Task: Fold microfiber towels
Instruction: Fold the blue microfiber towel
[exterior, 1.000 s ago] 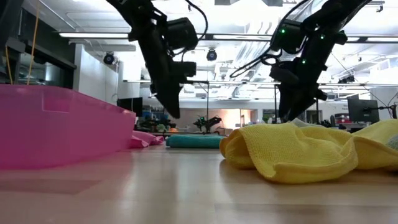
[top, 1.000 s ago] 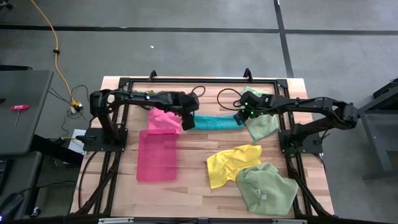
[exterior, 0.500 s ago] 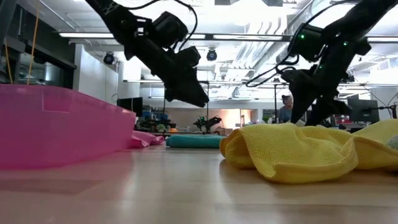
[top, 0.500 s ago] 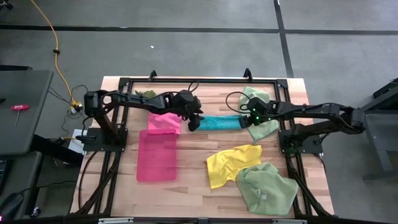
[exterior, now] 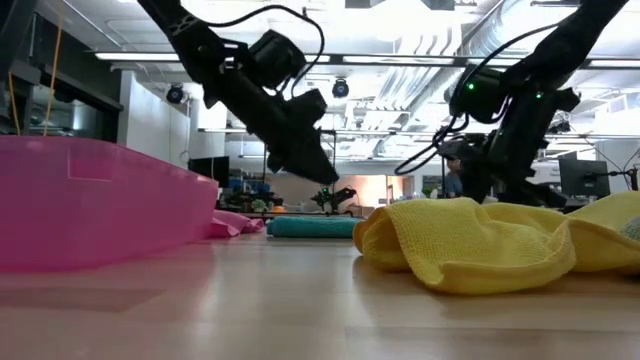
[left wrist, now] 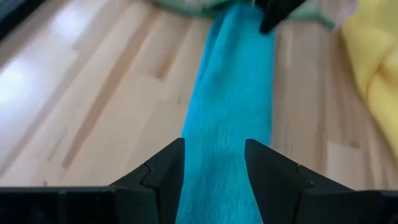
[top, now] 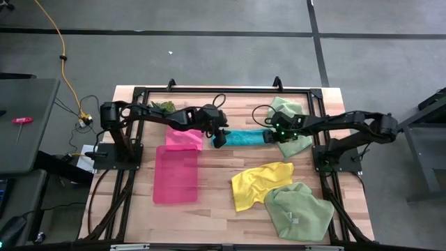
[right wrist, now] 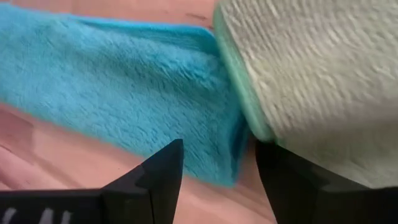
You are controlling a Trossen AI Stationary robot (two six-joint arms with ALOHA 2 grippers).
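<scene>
The teal towel (top: 244, 137) lies on the table as a long, narrow folded strip, running left to right. My left gripper (top: 219, 139) is open and slants down over the strip's left end, above it in the low view (exterior: 325, 178); the strip shows between its fingers in the left wrist view (left wrist: 233, 93). My right gripper (top: 270, 134) is open at the strip's right end (right wrist: 124, 81), where a pale green towel (right wrist: 323, 74) lies against it. The yellow towel (exterior: 470, 245) hides the right gripper's fingertips in the low view. My left gripper touches nothing. My right gripper stands low over the teal strip's right end, one finger over the teal cloth and one by the pale green towel's edge (right wrist: 249, 118). I cannot tell whether it touches either.
The hot pink towel (top: 182, 137) lies left of the strip, with the pink tray (top: 174, 174) nearer the front. The yellow towel (top: 259, 181) and a second pale green towel (top: 300, 209) lie crumpled at the front right. A small plant (top: 164, 106) sits at the far left.
My left gripper has tipped from pointing straight down to slanting, and has gone a little toward the table's right edge along the strip. My right gripper drew back toward the right edge, then came back to the strip's right end, lower than before. The teal strip has stayed put.
</scene>
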